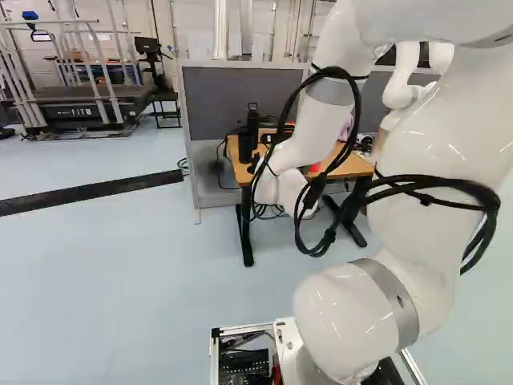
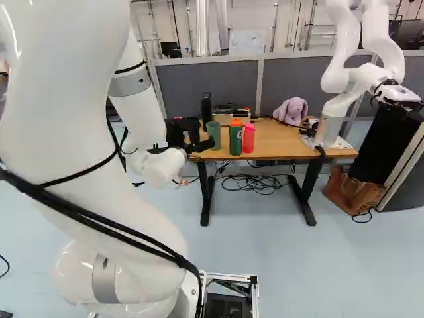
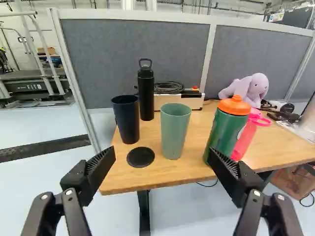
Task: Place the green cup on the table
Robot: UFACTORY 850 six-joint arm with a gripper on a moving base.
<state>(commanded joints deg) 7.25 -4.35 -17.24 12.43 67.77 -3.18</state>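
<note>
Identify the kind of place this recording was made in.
Probably a robotics lab or workshop: another white robot arm is mounted on the wooden table, grey partition panels stand behind it, and a treadmill with metal rails stands farther back at the left of the left base view.

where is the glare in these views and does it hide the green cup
Left base view: small bright streaks on the glossy white arm; right base view: similar highlights along the same arm, none across the green cup; wrist view: no glare hides the green cup, its rim and side both plain to see.
</note>
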